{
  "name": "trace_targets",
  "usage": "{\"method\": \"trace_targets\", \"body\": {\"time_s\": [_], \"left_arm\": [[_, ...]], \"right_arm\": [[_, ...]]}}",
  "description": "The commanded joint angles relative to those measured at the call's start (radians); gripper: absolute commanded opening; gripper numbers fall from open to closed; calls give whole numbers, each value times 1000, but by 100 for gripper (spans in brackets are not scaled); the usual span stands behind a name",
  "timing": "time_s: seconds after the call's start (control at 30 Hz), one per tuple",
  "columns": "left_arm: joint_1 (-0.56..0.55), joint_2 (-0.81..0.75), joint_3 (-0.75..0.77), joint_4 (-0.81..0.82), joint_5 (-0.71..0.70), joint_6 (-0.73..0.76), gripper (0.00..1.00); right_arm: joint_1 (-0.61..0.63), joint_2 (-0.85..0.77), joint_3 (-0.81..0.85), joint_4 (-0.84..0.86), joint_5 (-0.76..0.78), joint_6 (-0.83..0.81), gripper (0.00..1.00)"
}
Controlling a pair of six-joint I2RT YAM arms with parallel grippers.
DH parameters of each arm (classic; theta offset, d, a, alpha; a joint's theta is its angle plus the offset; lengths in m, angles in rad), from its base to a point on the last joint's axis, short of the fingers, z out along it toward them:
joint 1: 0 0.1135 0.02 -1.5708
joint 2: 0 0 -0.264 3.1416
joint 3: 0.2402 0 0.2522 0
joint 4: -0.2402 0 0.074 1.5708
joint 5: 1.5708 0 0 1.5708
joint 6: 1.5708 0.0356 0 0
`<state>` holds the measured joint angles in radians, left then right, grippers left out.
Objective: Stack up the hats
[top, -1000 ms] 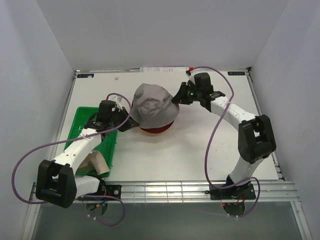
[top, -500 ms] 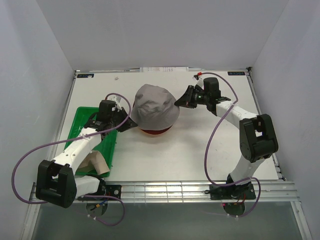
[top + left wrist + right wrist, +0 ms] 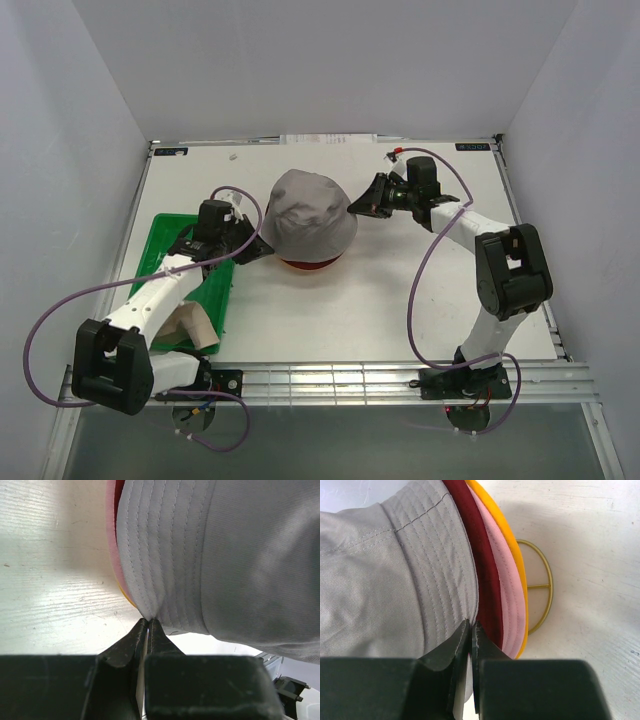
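The grey bucket hat (image 3: 308, 212) sits on top of the stack in the middle of the table. The dark red hat's rim (image 3: 312, 264) shows under it. My left gripper (image 3: 260, 248) is shut on the grey brim's left edge, and my right gripper (image 3: 356, 207) is shut on its right edge. In the left wrist view the gripper (image 3: 149, 621) pinches the grey hat's brim (image 3: 165, 555), with the pink hat's edge (image 3: 114, 545) beside it. In the right wrist view the gripper (image 3: 471, 624) pinches the grey brim (image 3: 430, 565) next to the dark red hat (image 3: 482, 570), the pink hat (image 3: 507, 595) and the yellow-orange hat (image 3: 515, 555). The beige hat (image 3: 192, 325) lies in the green tray.
The green tray (image 3: 168, 238) stands at the left, under my left arm. The gold wire frame (image 3: 546, 585) shows below the stack in the right wrist view. The table's back edge holds white labels (image 3: 330, 139).
The grey hat has barely moved and still sits over the stack. My right gripper turned a little at the brim. The left arm barely moved.
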<state>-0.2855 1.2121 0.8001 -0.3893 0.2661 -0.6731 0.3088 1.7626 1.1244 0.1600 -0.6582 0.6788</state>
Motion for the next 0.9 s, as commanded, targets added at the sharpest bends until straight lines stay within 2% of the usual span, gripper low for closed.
{"method": "trace_targets", "body": {"time_s": [0.0,0.87], "left_arm": [[5,20,-1,-108,-74,24,0],[5,104,-76,-97,-122,37,0]], "right_arm": [[-13,38,-8,-68,63,-33,8],[-34,121,52,-287,195,-157,8]]}}
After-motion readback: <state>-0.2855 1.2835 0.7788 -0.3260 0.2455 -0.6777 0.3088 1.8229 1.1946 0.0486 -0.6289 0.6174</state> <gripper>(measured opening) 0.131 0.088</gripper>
